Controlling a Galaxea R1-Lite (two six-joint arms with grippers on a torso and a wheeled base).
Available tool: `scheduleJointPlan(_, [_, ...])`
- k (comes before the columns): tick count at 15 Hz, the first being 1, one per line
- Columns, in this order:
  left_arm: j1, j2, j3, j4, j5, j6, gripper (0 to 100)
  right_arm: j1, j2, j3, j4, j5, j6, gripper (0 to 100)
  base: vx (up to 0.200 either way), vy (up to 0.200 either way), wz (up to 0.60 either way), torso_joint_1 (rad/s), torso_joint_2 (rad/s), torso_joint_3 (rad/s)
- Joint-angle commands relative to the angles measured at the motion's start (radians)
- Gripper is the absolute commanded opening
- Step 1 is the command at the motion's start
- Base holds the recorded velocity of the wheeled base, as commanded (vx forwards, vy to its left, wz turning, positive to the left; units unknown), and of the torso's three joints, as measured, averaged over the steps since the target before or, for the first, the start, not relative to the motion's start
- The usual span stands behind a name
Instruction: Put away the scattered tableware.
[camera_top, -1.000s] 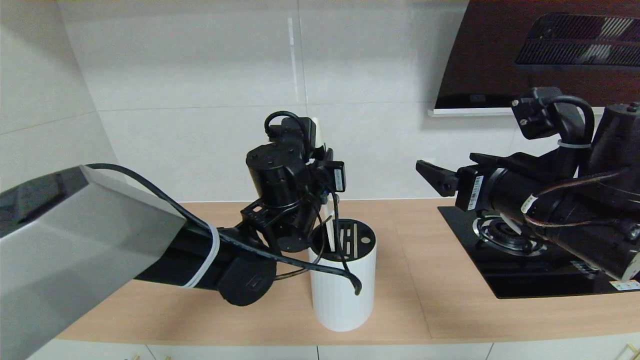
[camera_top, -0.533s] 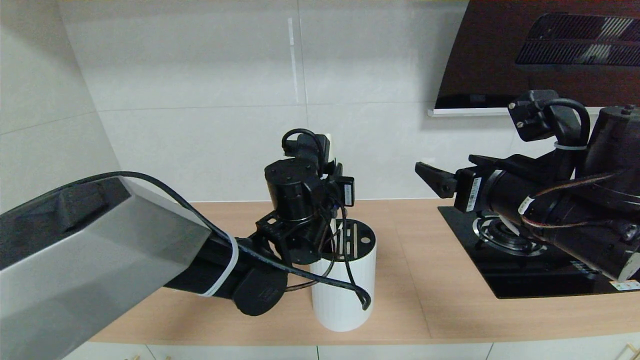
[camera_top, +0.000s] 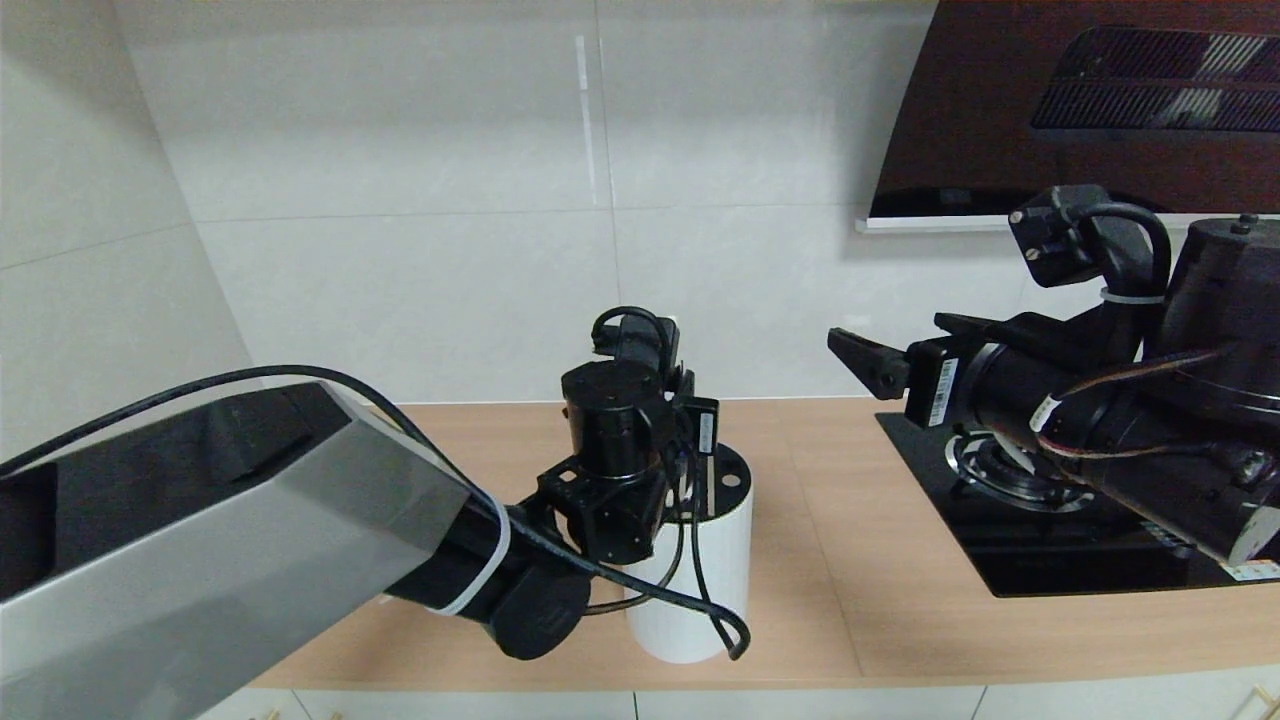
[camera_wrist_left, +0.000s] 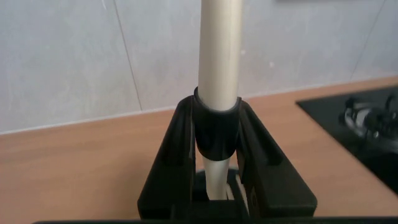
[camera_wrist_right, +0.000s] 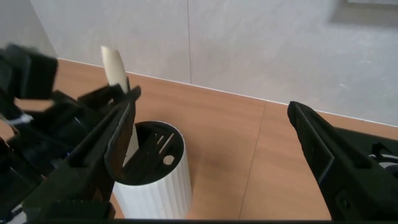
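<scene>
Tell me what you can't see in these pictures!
1. Working end of the cream-handled utensil: left wrist view, hidden inside the white holder, so its kind is unknown.
2. Its top end: left wrist view, cut off by the picture's edge.
3. Which slot of the white holder it is at: head view, covered by the left arm.
4. Stove burner: head view, partly behind the right arm.
</scene>
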Motion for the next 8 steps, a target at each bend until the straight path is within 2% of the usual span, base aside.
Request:
scheduleJointPlan(1, [0.000,0.011,0.026,-0.003,-0.001,-0.001,0,0.001,0.003,0.000,-0.001,0.000,0.000,100,0.000,0.000,0.00,0.000,0.00,0.000])
scheduleJointPlan(4, [0.000,0.029,0.052,-0.006,0.001,-0.014,0,0.001,0.003,0.000,-0.001,0.000,0.000,100,0.000,0.000,0.00,0.000,0.00,0.000])
scheduleJointPlan(8, [0.000,0.029,0.058,-0.006,0.001,-0.014,0,0.001,0.002,0.002,-0.001,0.000,0.000,100,0.000,0.000,0.00,0.000,0.00,0.000])
